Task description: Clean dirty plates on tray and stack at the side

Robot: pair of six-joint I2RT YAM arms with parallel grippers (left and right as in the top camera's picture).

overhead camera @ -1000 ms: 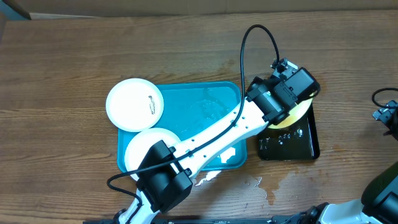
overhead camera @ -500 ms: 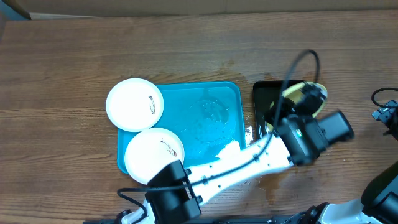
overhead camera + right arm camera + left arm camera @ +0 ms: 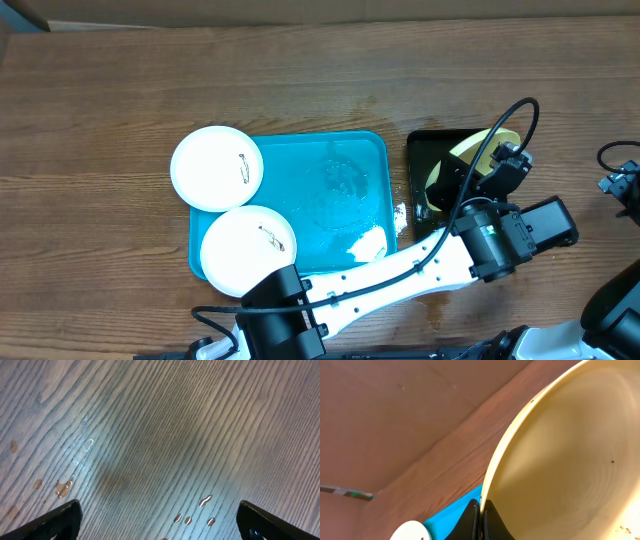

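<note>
Starting at the left of my overhead view, the far white plate (image 3: 217, 167) lies flat across the far left corner of the teal tray (image 3: 335, 175), a small dark smear near its right edge; just beside it the near white plate (image 3: 248, 250), smeared too, sits on the tray's near left corner and overhangs the rim; the tray's bare middle looks wet, with a white patch (image 3: 365, 242) toward its near right corner. My left arm (image 3: 400, 275) reaches from the near edge across to the right; the left gripper (image 3: 481, 519) is pressed together on the rim of the yellow-green plate (image 3: 570, 460), pinching it; that plate is tilted up on edge above the black tray (image 3: 425, 150), which lies just right of the teal one; dark specks dot the plate's inner face in the left wrist view. Farthest right, my right gripper (image 3: 160, 525) is spread wide, both fingertips at the bottom corners of its wrist view, holding nothing and touching nothing; below it is the wooden table (image 3: 150, 435), with a few water droplets (image 3: 205, 501).
</note>
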